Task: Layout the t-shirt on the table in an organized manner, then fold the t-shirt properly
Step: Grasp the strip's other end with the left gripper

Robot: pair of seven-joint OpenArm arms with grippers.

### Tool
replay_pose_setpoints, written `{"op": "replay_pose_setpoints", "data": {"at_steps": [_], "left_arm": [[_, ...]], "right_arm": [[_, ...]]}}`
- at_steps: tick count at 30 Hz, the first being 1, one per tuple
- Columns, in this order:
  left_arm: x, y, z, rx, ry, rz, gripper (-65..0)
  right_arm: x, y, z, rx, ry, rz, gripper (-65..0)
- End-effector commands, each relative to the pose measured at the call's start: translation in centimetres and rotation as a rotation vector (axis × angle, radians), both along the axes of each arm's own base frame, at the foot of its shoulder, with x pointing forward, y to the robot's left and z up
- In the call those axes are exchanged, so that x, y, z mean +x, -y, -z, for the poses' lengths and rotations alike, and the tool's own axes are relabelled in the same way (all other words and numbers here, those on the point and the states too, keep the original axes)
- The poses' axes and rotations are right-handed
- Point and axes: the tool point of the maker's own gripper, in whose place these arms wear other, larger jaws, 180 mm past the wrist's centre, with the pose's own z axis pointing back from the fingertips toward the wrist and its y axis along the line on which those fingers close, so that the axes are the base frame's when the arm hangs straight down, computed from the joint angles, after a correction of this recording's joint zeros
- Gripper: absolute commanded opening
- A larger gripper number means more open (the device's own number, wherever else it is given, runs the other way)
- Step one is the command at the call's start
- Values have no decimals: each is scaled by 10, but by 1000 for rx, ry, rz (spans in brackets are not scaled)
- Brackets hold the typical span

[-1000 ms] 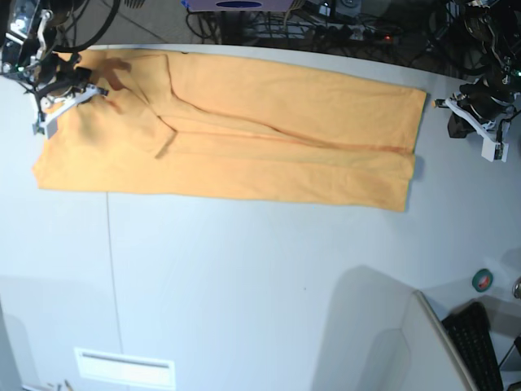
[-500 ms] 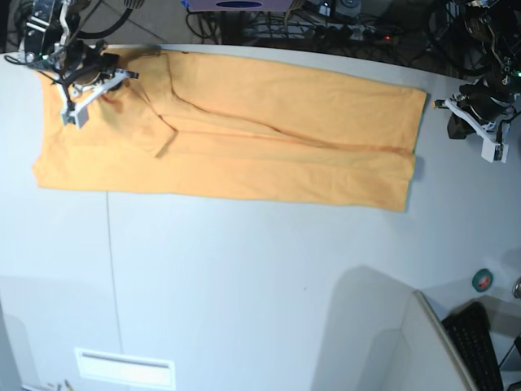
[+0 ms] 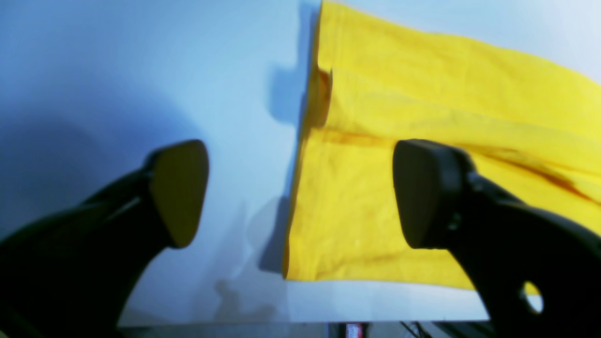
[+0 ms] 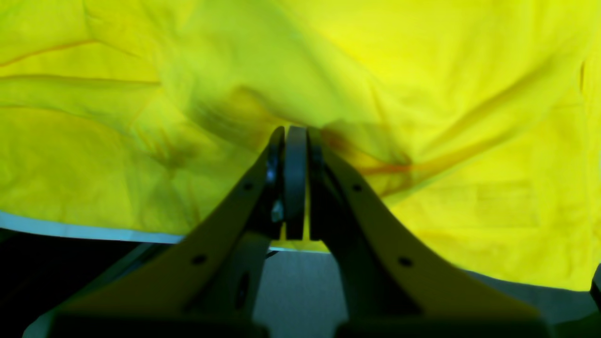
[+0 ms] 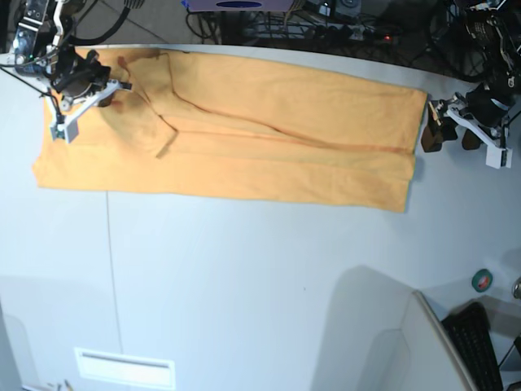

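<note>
Tangled dark cables [image 5: 326, 24] are lying along the far edge, behind the surface. A black keyboard [image 5: 476, 346] and a small green tape roll [image 5: 483, 280] are sitting at the near right corner.

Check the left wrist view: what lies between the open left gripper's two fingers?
Bare table and the t-shirt's end edge; the left gripper holds nothing.
</note>
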Motion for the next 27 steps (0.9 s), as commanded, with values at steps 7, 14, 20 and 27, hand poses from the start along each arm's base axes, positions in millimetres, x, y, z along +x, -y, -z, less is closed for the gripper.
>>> {"op": "replay_pose_setpoints", "data": {"at_steps": [7,14,20,27], "left_arm": [[40,4,12,-104,35,-11,-48],[53,24,41,-197,47,-17,-48],[54,22,55,-240,24,-58,-51],[53,38,62,-236,-10,3,-99]], "right_arm": [[8,3,-7,-10,37,-4,-650],[9,4,-8,-14,41,-6,-650],[9,6,-8,-17,41,-4,-650],[13,5,-10,-15,49,-6,-650]]}}
